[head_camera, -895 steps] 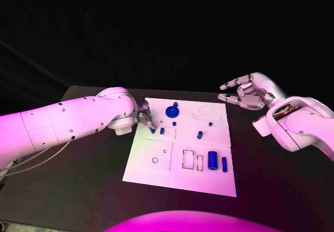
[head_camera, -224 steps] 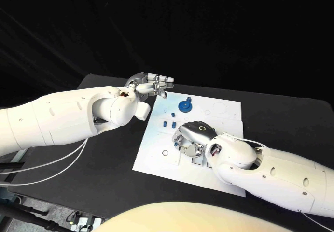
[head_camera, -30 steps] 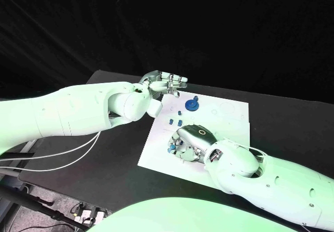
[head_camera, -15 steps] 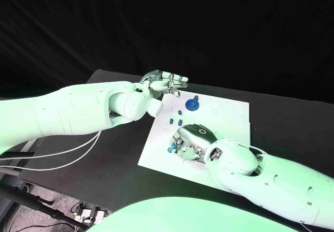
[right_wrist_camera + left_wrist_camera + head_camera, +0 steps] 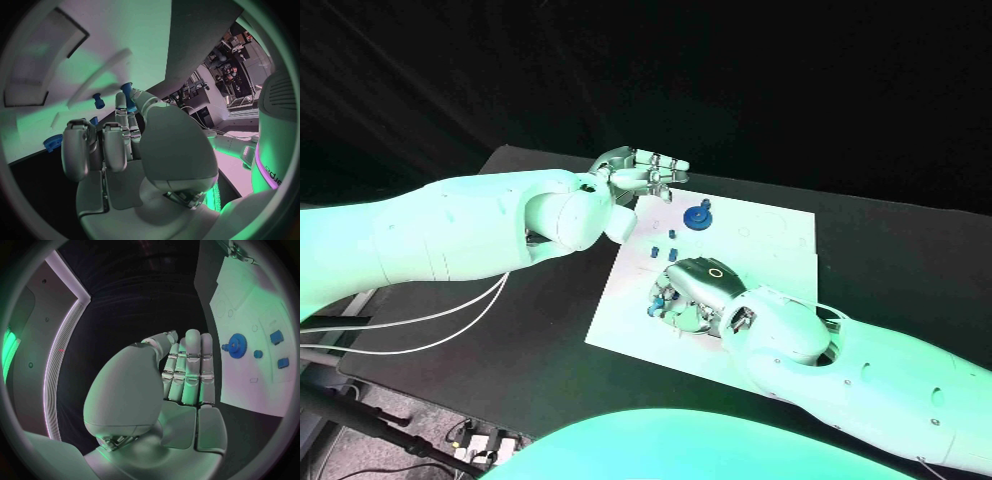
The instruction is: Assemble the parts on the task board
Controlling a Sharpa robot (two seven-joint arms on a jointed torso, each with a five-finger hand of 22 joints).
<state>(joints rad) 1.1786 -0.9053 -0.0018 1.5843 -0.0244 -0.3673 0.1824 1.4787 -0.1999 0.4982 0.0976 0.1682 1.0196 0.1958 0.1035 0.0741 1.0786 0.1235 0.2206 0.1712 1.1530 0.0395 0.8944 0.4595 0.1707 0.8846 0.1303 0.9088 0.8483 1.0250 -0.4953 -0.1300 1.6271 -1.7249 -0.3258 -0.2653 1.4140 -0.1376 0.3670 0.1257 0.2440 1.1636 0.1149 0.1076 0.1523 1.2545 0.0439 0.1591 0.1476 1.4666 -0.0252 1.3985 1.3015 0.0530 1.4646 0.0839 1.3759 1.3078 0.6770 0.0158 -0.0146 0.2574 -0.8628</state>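
The white task board (image 5: 776, 225) lies in the middle of the black table. My right hand (image 5: 687, 295) hovers low over the board's middle and pinches a small blue part (image 5: 127, 93) between thumb and a finger; the part also peeks out at the fingertips (image 5: 656, 302). My left hand (image 5: 643, 168) is raised beyond the board's far left corner, fingers straight and together, holding nothing. A blue gear (image 5: 697, 216) stands in the board near that hand, also seen as the gear (image 5: 237, 346) from the left wrist. Small blue pieces (image 5: 672, 235) sit between the gear and my right hand.
Two of the small blue pieces (image 5: 655, 251) stand on the board just beyond my right hand. The right forearm (image 5: 862, 370) covers the board's near right part. Bare black table (image 5: 545, 320) lies to the board's left.
Over the last second the right hand has barely shifted above the board, still pinching the blue part. The left hand has stayed raised. Long before, the right hand was off to the far right.
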